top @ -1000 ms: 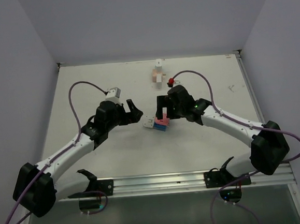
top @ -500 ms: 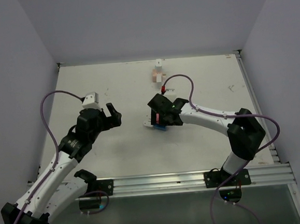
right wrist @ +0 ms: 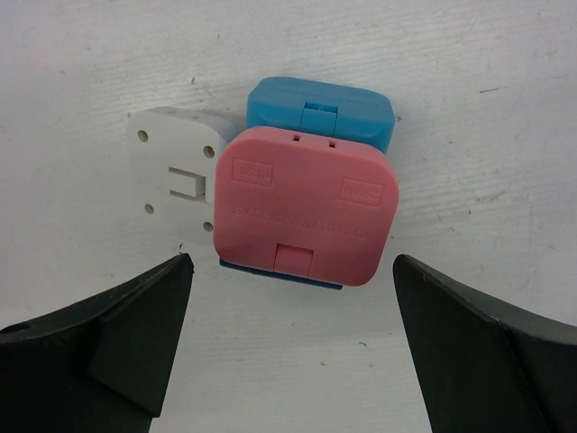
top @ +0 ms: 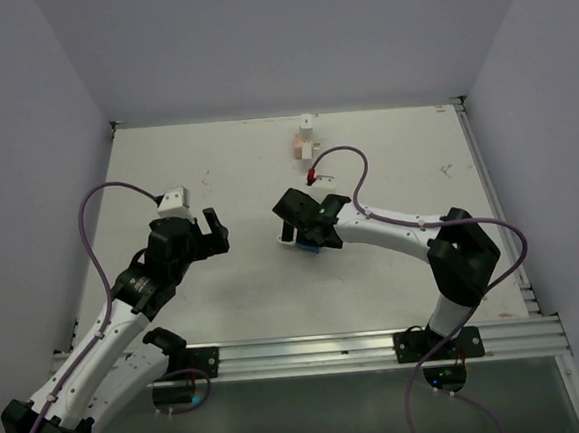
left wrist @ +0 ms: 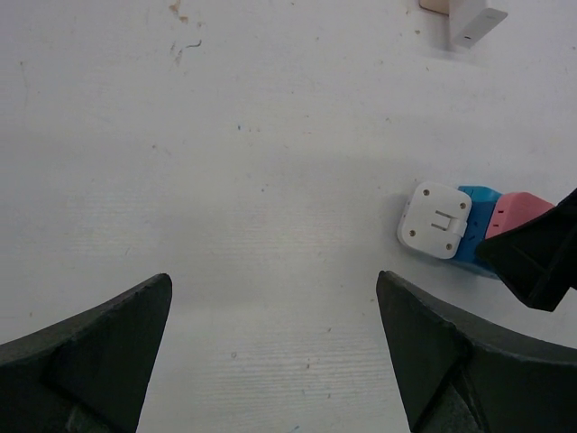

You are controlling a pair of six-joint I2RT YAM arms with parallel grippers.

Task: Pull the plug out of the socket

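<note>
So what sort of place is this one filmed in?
Probably a lab robot test cell, not a home: a bare white table boxed in by plain walls, an aluminium mounting rail at the near edge, and a small plug-and-socket cluster to work on.

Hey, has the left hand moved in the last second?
Yes. The left hand has drawn back leftward and slightly toward the near edge, farther from the small blocks at the table's far edge.
</note>
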